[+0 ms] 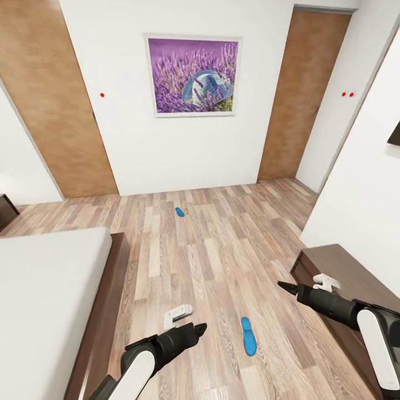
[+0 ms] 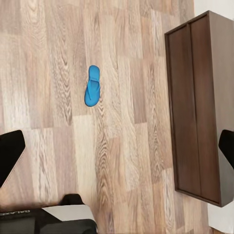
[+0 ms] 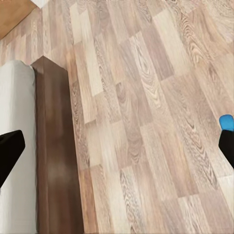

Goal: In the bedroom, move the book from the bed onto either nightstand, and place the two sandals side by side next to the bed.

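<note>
While both grippers (left (image 1: 201, 328), right (image 1: 282, 286)) hang empty with fingers spread wide, one sandal (image 1: 248, 335) lies lower centre, another sandal (image 1: 179, 211) mid-frame, bed (image 1: 50, 300) lower left.

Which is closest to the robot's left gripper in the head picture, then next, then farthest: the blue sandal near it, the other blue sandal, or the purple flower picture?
From the left gripper:
1. The near sandal, on the floor just to its right.
2. The far sandal, farther ahead on the floor, toward the wall.
3. The purple flower picture, hanging on the far wall.
</note>
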Robot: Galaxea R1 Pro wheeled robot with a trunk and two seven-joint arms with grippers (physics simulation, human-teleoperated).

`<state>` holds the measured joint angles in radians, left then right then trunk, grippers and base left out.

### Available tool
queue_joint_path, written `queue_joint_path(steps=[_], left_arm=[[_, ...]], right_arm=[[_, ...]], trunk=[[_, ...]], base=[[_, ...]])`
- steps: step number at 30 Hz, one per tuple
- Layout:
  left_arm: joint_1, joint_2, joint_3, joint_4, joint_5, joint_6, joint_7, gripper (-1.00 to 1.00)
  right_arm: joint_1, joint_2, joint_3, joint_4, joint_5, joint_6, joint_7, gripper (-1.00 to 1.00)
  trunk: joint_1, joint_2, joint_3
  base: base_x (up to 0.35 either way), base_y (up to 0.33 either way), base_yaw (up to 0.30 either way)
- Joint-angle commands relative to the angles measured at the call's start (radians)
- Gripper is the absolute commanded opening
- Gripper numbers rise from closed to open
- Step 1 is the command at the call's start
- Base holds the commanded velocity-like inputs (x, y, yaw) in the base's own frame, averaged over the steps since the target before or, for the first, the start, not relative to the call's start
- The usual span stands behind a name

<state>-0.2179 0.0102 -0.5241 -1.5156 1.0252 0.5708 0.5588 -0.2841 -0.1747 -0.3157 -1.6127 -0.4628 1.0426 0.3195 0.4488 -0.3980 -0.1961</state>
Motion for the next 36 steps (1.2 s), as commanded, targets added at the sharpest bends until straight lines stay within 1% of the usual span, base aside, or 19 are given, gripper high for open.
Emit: queue_joint_path(steps=[1, 22, 29, 36], left_arm=[[-0.001, 0.001, -0.002, -0.001, 0.01, -0.001, 0.01, 1.0], [-0.001, -0.002, -0.002, -0.002, 0.01, -0.001, 0.01, 1.0], [-0.001, -0.005, -0.002, -0.002, 0.009, 0.0, 0.009, 1.0], [-0.001, -0.007, -0.001, -0.001, 0.009, 0.0, 0.01, 1.0]], right_arm=[[-0.001, 0.0, -0.002, -0.001, 0.009, 0.005, 0.01, 1.0], [-0.001, -0.002, -0.002, -0.001, 0.009, 0.005, 0.01, 1.0], [-0.001, -0.002, -0.002, -0.001, 0.009, 0.005, 0.01, 1.0], [-0.001, -0.002, -0.003, -0.001, 0.009, 0.005, 0.01, 1.0]], trunk=[[0.001, -0.002, -0.002], [0.001, -0.002, -0.002], [0.001, -0.002, -0.002], [0.001, -0.002, -0.002]], base=[[0.317, 0.15, 0.0], [0.312, 0.14, 0.0], [0.152, 0.066, 0.0], [0.058, 0.026, -0.04]])
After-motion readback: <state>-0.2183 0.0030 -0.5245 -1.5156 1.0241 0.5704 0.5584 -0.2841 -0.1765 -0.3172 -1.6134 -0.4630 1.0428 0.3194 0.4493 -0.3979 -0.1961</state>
